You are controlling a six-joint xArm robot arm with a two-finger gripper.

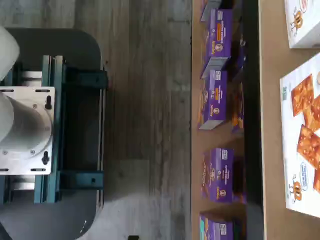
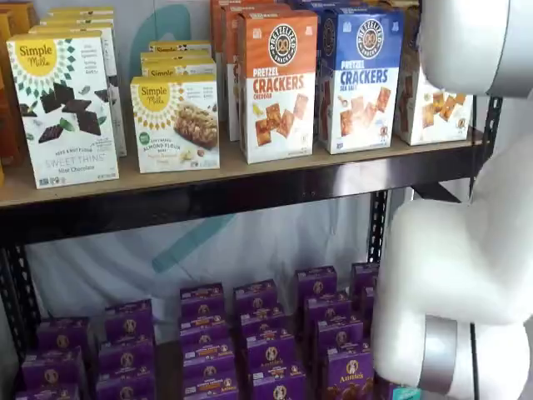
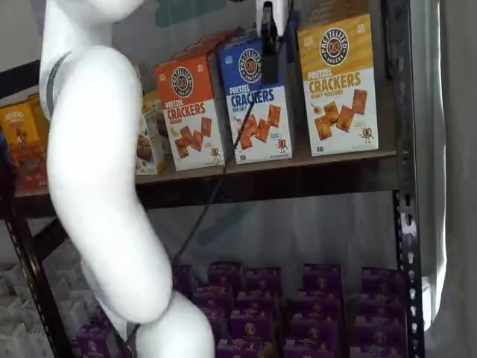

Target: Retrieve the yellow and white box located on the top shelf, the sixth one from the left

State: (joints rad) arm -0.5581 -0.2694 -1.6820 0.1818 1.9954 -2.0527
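Observation:
The yellow and white box [image 3: 339, 82] stands upright at the right end of the top shelf [image 3: 298, 179], next to a blue-topped box [image 3: 250, 119]. In a shelf view only its white lower part [image 2: 435, 108] shows; my white arm hides the rest. My gripper [image 3: 270, 71] hangs from the view's upper edge in front of the blue-topped box, left of the yellow box and apart from it. Its black fingers show no plain gap and hold nothing. The wrist view shows the white lower face of a cracker box [image 1: 302, 145] on the tan board [image 1: 272, 100]; which flavour I cannot tell.
An orange-topped cracker box [image 2: 279, 87] and white Simple Mills boxes [image 2: 67, 108] stand further left. Purple boxes [image 2: 266, 342] fill the lower shelf. A black upright post [image 3: 402, 149] stands right of the yellow box. My white arm [image 3: 97, 164] fills the left foreground. A cable [image 3: 216, 186] hangs down.

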